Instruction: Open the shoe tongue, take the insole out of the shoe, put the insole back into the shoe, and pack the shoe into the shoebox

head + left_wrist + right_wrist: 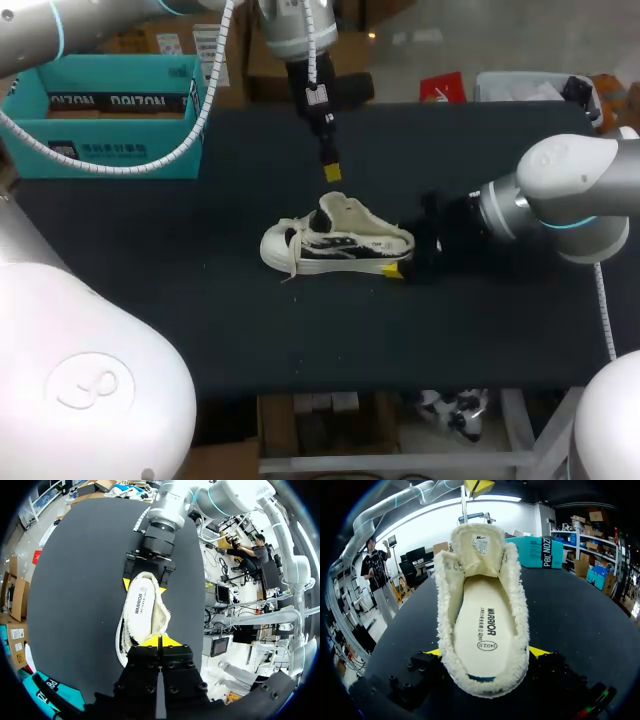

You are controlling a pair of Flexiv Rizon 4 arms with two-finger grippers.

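- the table is a dark mat; the shoe stands on its sole about mid-table, its toe towards my left and its heel towards my right.
- the right gripper is at the shoe's heel, grasping it, one yellow tip pressed to each side of the fuzzy collar. from the head view only the nearer tip shows; the other is hidden behind the heel.
- the insole lies flat inside the shoe, with its heel end and printed middle in plain sight. its front end runs under the tongue and cannot be seen.
- the tongue stands upright at the front of the shoe's opening and hides the toe from the right wrist view.
- the left gripper hangs just above the tongue, its yellow tips clenched together with no gap. a thin pale line runs down beside it towards the shoe; i cannot tell what it is, nor whether the tips pinch anything.
- the shoebox, teal and open-topped, sits well beyond the shoe at the table's far left corner. a coiled cable crosses its front, its near corners are in plain view, and its inside is plainly visible.
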